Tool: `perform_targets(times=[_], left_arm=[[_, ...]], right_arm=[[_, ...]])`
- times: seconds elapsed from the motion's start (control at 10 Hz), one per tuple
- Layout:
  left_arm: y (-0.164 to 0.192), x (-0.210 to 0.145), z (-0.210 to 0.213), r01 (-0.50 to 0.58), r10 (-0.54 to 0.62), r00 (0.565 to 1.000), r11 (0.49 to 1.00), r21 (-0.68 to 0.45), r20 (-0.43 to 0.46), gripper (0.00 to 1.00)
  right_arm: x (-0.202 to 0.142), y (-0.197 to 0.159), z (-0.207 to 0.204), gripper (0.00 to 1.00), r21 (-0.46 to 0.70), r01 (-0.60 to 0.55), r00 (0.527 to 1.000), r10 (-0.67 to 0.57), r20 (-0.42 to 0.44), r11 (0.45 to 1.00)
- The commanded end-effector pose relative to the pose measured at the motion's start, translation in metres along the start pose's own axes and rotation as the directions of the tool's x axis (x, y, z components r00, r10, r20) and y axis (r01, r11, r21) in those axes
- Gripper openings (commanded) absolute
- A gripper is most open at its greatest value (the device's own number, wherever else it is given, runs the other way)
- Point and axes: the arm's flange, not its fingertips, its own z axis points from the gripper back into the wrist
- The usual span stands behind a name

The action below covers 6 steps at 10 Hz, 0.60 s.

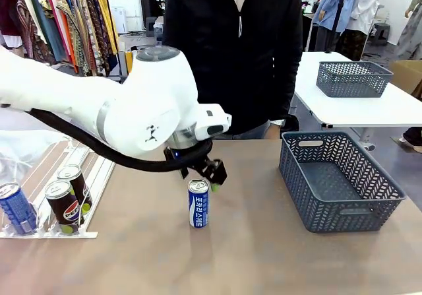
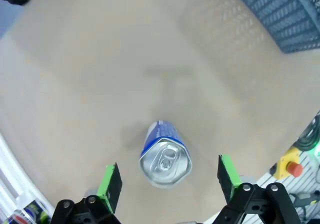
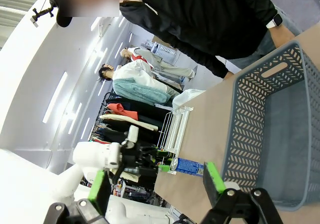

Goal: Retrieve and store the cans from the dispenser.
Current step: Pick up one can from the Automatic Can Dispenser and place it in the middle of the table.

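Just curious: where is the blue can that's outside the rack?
Front view: the blue can stands upright mid-table under the left pincer, between the dispenser at left and the basket at right.

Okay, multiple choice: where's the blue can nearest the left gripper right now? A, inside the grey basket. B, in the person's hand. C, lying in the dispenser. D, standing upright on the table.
D: the blue can stands upright on the table, beneath the open left gripper, apart from the basket.

- We see a tan tabletop (image 1: 250,255) with one blue can (image 1: 198,204) standing upright near its middle.
- On its left lies the white dispenser (image 1: 103,169); on its right, a grey-blue basket (image 1: 308,196).
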Motion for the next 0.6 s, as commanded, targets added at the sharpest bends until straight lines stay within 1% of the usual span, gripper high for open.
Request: perform_targets(times=[0.0, 0.1, 0.2, 0.4, 0.5], left_arm=[[0.019, -0.02, 0.056, -0.036, 0.038, 0.996, 0.999, -0.029, 0.085, 1.0], [0.04, -0.033, 0.092, -0.063, 0.068, 0.993, 0.996, -0.056, 0.101, 1.0], [0.059, -0.041, 0.117, -0.083, 0.095, 0.989, 0.991, -0.109, 0.117, 1.0], [0.134, -0.069, 0.178, -0.177, 0.21, 0.966, 0.962, -0.206, 0.15, 1.0], [0.184, -0.092, 0.203, -0.238, 0.29, 0.944, 0.929, -0.284, 0.158, 1.0]], right_arm=[[0.003, 0.003, -0.001, 1.0, 0.017, -0.002, 1.0, 0.002, 0.014, 1.0], [0.003, 0.003, -0.001, 1.0, 0.017, -0.002, 1.0, 0.002, 0.014, 1.0], [0.003, 0.003, -0.001, 1.0, 0.017, -0.002, 1.0, 0.002, 0.014, 1.0], [0.003, 0.003, -0.001, 1.0, 0.017, -0.002, 1.0, 0.002, 0.014, 1.0], [0.003, 0.003, -0.001, 1.0, 0.017, -0.002, 1.0, 0.002, 0.014, 1.0]])
